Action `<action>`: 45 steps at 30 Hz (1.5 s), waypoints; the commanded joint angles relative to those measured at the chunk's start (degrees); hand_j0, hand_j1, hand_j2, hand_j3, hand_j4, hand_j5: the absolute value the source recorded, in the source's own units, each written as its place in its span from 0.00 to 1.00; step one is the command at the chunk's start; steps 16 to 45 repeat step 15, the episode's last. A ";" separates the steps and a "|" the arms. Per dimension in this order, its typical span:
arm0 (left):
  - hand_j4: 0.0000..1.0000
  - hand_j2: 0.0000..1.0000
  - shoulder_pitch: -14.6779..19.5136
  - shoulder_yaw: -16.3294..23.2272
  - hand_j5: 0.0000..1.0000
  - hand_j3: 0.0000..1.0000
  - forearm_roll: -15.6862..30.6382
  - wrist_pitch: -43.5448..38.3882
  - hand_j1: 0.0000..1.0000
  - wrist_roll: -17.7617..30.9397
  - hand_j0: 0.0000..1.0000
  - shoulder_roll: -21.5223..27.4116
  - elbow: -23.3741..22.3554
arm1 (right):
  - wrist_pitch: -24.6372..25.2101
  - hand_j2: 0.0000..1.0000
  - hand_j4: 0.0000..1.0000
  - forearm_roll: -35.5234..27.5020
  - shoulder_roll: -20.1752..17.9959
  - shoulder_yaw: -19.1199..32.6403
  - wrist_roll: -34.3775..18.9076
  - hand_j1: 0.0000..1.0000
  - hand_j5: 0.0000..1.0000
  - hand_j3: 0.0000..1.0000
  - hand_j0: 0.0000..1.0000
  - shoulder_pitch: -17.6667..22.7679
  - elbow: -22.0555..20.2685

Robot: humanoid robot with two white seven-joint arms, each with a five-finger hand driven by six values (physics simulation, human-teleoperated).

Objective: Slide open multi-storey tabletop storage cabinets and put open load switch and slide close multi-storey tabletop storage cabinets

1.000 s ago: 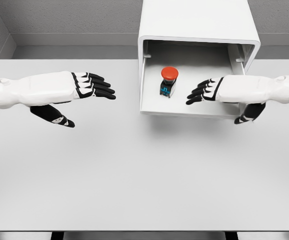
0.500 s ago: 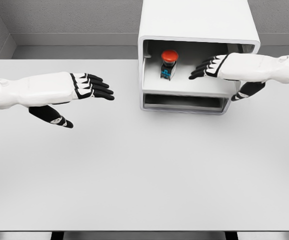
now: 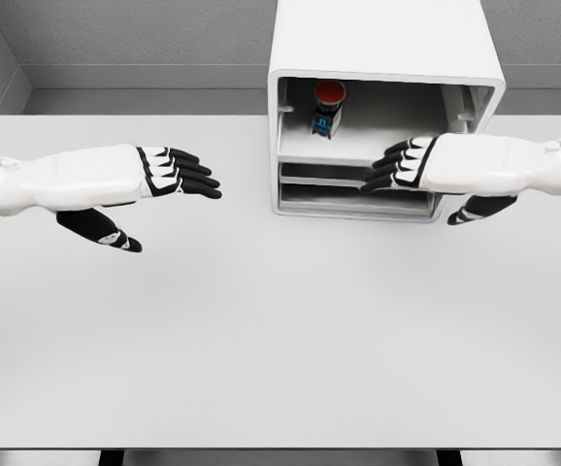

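Note:
A white multi-storey cabinet (image 3: 387, 39) stands at the back of the table, right of centre. Its upper drawer (image 3: 358, 146) is pushed almost fully in, and the load switch (image 3: 328, 105) with a red round button stands inside it at the left. My right hand (image 3: 389, 167) hovers in front of the drawer fronts with fingers extended, holding nothing. My left hand (image 3: 179, 171) floats over the left part of the table, fingers spread, holding nothing, well away from the cabinet.
The white table (image 3: 280, 330) stretches wide in front of the cabinet. A grey wall runs behind it. A lower drawer (image 3: 353, 199) sits shut beneath the upper one.
The upper drawer has slid back into the cabinet, carrying the switch with it. My right hand moved with it, then dropped in front of the drawer fronts. The left arm has barely moved.

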State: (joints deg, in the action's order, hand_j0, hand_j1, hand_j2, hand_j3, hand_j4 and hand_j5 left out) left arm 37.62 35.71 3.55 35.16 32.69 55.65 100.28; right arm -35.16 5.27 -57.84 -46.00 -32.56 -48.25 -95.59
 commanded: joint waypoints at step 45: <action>1.00 1.00 -0.26 0.06 1.00 1.00 0.41 -0.16 1.00 -0.08 1.00 0.78 -0.35 | 0.16 1.00 1.00 0.44 -2.28 -2.78 0.30 1.00 1.00 1.00 1.00 2.20 0.23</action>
